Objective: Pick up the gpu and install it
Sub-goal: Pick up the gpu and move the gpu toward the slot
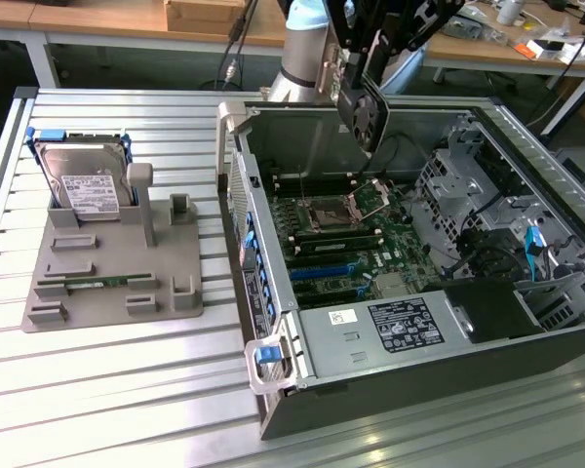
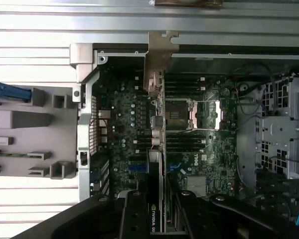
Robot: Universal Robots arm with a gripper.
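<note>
The gripper (image 1: 354, 70) hangs above the open case (image 1: 273, 322). Its fingers (image 2: 134, 214) are clamped on the gpu (image 1: 363, 117), which is held in the air, clear of everything. In the exterior view the card is on edge with its round fan facing the camera. It sits over the far part of the board (image 1: 370, 244), just above the socket (image 1: 333, 213) and close to the case's far wall.

In the wrist view the gripper (image 2: 159, 216) pinches the gpu (image 2: 157, 164) near the middle of its length. The card shows edge-on as a thin dark strip running past the fingers, with the bracket (image 2: 160, 52) at its far end, and the grip is partway along the card.

What matters here is the card's position against the blue slots (image 1: 324, 271). They lie on the board below it and nearer the camera in the exterior view, on the near side of the socket, well apart from the card's lower edge. The card is therefore both too high and too far back to meet them.

In the wrist view the card's long line seems to cross the run of the slots (image 2: 137, 168) rather than follow it. Part of that may be the card pointing down towards the board, and I cannot tell how much.

The gray tray (image 1: 107, 263) on the surface (image 1: 127, 390) has no gpu on it.
</note>
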